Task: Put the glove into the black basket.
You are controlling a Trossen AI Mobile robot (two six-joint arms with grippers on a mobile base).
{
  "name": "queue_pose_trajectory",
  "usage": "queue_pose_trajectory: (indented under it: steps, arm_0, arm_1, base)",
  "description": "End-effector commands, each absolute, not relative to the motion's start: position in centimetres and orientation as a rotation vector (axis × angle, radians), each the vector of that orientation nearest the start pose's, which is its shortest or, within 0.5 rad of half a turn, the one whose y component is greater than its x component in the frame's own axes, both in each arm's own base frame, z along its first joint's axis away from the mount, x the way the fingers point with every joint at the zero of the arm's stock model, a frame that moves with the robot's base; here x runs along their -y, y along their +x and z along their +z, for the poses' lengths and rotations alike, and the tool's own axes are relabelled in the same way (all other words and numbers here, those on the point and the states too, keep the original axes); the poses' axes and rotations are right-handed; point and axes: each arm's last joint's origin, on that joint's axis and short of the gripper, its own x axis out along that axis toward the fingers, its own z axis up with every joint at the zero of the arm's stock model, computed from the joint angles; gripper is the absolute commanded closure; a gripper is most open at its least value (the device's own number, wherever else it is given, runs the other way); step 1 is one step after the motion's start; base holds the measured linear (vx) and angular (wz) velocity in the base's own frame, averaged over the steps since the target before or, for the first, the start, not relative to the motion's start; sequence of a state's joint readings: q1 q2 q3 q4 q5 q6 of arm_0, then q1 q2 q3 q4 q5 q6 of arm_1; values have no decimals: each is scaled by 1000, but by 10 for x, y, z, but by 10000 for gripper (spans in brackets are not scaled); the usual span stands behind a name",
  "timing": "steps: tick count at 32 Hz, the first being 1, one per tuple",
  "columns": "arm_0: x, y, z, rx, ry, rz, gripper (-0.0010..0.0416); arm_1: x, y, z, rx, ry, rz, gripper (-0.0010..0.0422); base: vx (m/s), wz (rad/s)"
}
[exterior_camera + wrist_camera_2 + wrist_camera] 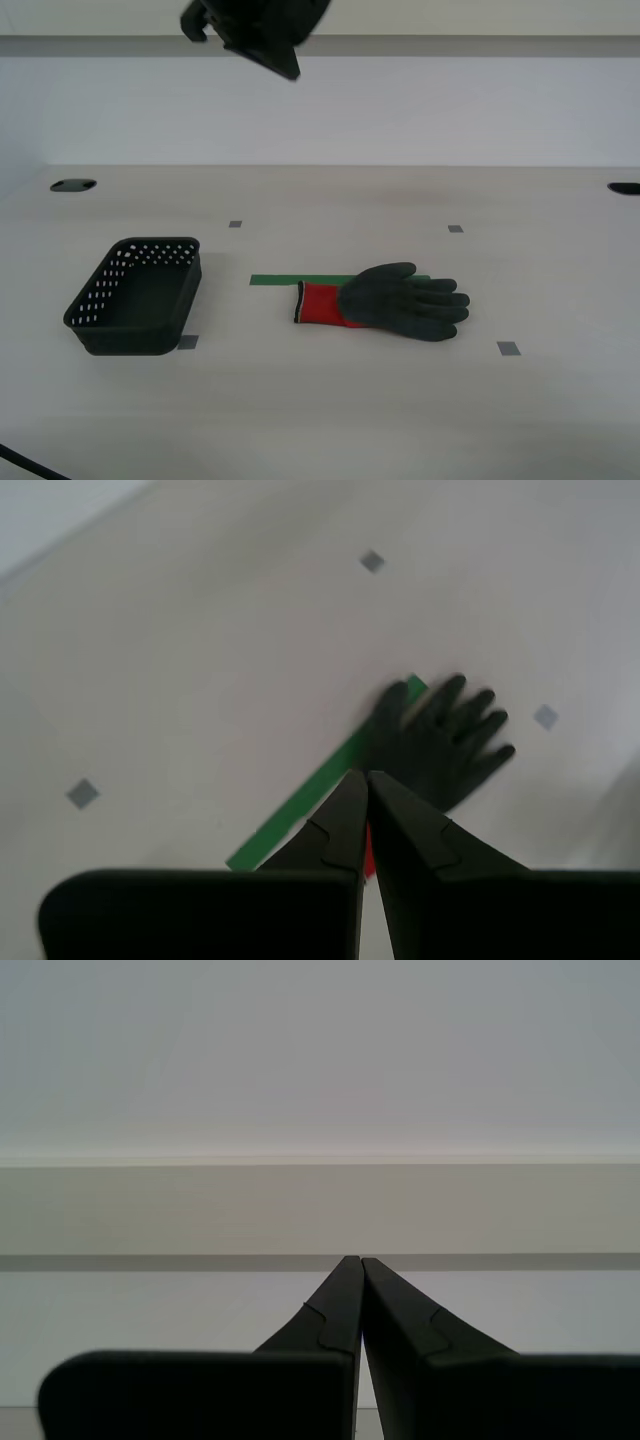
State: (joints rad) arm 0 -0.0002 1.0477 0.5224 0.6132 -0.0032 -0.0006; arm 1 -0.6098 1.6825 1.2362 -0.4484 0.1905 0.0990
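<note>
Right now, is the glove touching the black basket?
Apart. The exterior view shows the glove lying flat with bare table between its red cuff and the black basket, which sits toward the exterior view's left.

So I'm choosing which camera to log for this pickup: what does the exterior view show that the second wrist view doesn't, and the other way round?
Only the exterior view shows the black basket, standing apart from the glove toward that view's left, the glove's red cuff in full, and a dark arm part at the top edge. Only the second wrist view shows my second claw, jaws together, above the table near the cuff end. Both show the glove flat on the table, the green tape strip alongside it, and grey square markers.
</note>
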Motion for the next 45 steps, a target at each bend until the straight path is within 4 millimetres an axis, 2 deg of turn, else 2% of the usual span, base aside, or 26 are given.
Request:
queue_pose_trajectory:
  steps: [1, 2, 5, 11, 13, 19, 24, 29, 30, 31, 33, 37, 40, 45]
  arm_0:
    - [0, 227, 270, 93, -1, 3, 405]
    - [0, 227, 270, 93, 0, 4, 405]
    - [0, 227, 270, 90, -1, 3, 405]
    - [0, 227, 270, 83, -1, 3, 405]
    - [0, 227, 269, 73, 0, 3, 405]
    - [0, 227, 268, 70, -1, 4, 405]
    - [0, 227, 268, 67, -1, 3, 405]
    - [0, 227, 268, 65, 0, 3, 405]
    - [0, 227, 268, 65, -1, 4, 405]
    - [0, 227, 268, 66, -1, 4, 405]
    - [0, 227, 268, 64, -1, 4, 405]
    - [0, 227, 266, 49, -1, 3, 405]
    - [0, 227, 266, 43, -1, 4, 405]
    - [0, 227, 266, 42, -1, 3, 405]
  arm_1:
    - [235, 298, 224, -926, 349, -848, 412]
    - [250, 304, 214, -949, 390, -877, 412]
    - [275, 319, 202, -959, 430, -911, 412]
    - [308, 347, 190, -982, 446, -927, 413]
    - [322, 358, 181, -1000, 458, -934, 413]
    - [356, 374, 146, -1102, 532, -970, 413]
    - [379, 378, 119, -1107, 550, -991, 413]
    - [391, 375, 90, -1132, 568, -1007, 413]
    - [392, 373, 76, -1159, 578, -1008, 413]
    - [392, 372, 73, -1163, 582, -1008, 413]
    - [392, 370, 50, -1201, 602, -994, 413]
    - [390, 369, 25, -1237, 625, -975, 413]
    - [390, 370, 20, -1216, 641, -958, 412]
    - [393, 373, 21, -1168, 628, -961, 409]
  base:
    - [0, 0]
    - [0, 0]
    - [0, 0]
    - [0, 0]
    - [0, 0]
    - [0, 0]
    - [0, 0]
    - [0, 0]
    - [0, 0]
    - [0, 0]
    - [0, 0]
    - [0, 0]
    - [0, 0]
    - [0, 0]
